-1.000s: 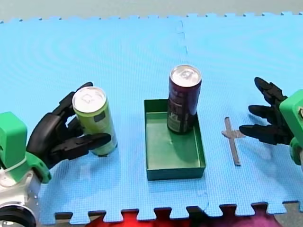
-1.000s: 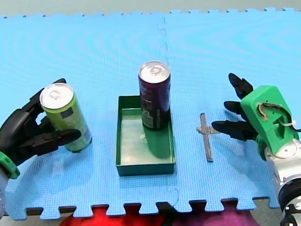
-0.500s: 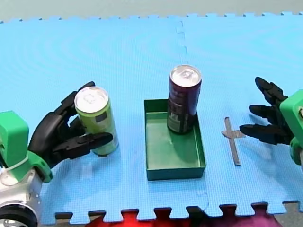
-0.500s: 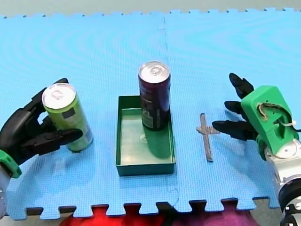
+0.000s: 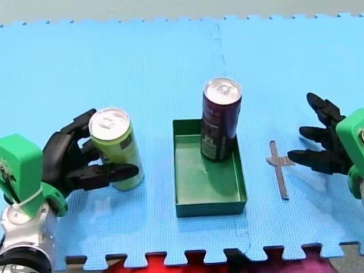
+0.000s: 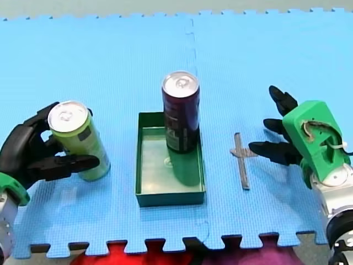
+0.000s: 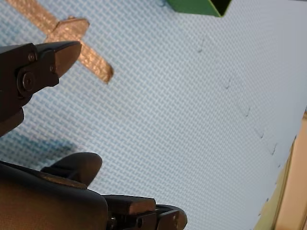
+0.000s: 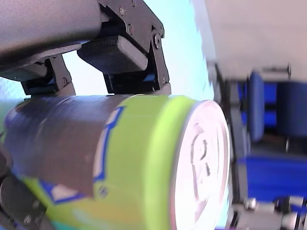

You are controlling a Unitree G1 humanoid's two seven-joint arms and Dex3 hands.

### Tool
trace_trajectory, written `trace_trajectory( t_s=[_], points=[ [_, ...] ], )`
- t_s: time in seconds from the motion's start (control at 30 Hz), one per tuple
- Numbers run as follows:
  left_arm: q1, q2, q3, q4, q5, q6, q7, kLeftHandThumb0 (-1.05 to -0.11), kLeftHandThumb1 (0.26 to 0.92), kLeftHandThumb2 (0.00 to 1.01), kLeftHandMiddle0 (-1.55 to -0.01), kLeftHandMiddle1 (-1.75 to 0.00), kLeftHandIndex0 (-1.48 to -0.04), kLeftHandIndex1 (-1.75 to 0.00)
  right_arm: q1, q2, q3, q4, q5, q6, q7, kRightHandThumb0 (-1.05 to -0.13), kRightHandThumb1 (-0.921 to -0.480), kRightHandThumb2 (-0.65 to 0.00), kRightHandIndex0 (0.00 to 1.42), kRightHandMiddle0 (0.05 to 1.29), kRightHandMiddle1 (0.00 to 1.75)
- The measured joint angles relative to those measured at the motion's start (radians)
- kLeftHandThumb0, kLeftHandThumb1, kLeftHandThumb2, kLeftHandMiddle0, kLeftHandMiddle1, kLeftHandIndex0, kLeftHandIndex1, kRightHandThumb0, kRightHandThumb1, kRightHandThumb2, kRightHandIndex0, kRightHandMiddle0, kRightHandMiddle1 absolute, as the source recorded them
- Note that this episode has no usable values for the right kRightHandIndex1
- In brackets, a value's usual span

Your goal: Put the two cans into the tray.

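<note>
In the last second the left hand (image 5: 77,166), fingers wrapped round the green can (image 5: 116,151), has edged it slightly toward the tray (image 5: 207,185); the can is still outside, leaning, at the tray's 9 o'clock. The purple can (image 5: 220,122) already stands at the tray's 12 o'clock end, so finishing this carry should complete the task. The right hand (image 5: 321,147) waits empty at 3 o'clock.

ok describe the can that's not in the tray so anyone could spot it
On the blue mat, find the tray in the middle; the right hand is far right. Left of the tray, the left hand grips the green can. It is lime and outside the tray, unlike the purple can standing inside.
</note>
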Motion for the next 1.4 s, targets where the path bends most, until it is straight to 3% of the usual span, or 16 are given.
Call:
trace_trajectory(
  t_s=[0.1,0.2,1.03,1.2,1.4],
  points=[
    [0.0,-0.012,0.0,0.0,0.01,-0.028,0.087,-0.2,0.748,0.04,-0.83,-1.75,-0.58,-1.75,0.0,0.0,-0.008,0.0,0.008,0.003,0.0,-0.868,-0.791,-0.001,0.24,0.12,0.0],
    [-0.001,-0.014,0.0,0.0,0.01,-0.03,0.097,-0.201,0.752,0.04,-0.84,-1.75,-0.57,-1.75,0.0,0.0,-0.013,0.0,0.015,0.005,0.0,-0.87,-0.789,0.0,0.24,0.12,0.0],
    [-0.016,-0.026,0.058,-0.008,-0.063,0.001,-0.014,-0.209,0.777,0.05,-0.85,-1.75,-0.54,-1.75,0.0,0.0,-0.013,0.0,0.015,0.012,-0.003,-0.885,-0.795,-0.001,0.24,0.13,0.0],
    [-0.019,-0.039,0.056,-0.049,-0.068,-0.008,-0.012,-0.202,0.778,0.05,-0.85,-1.75,-0.53,-1.75,0.0,0.0,-0.004,-0.002,0.01,0.01,-0.003,-0.889,-0.8,-0.002,0.25,0.13,0.0],
    [-0.001,-0.054,0.013,-0.168,-0.02,-0.014,0.052,-0.193,0.774,0.05,-0.85,-1.75,-0.53,-1.75,0.001,0.0,0.003,-0.003,0.004,0.009,-0.003,-0.893,-0.804,-0.002,0.25,0.13,0.0]
  ],
)
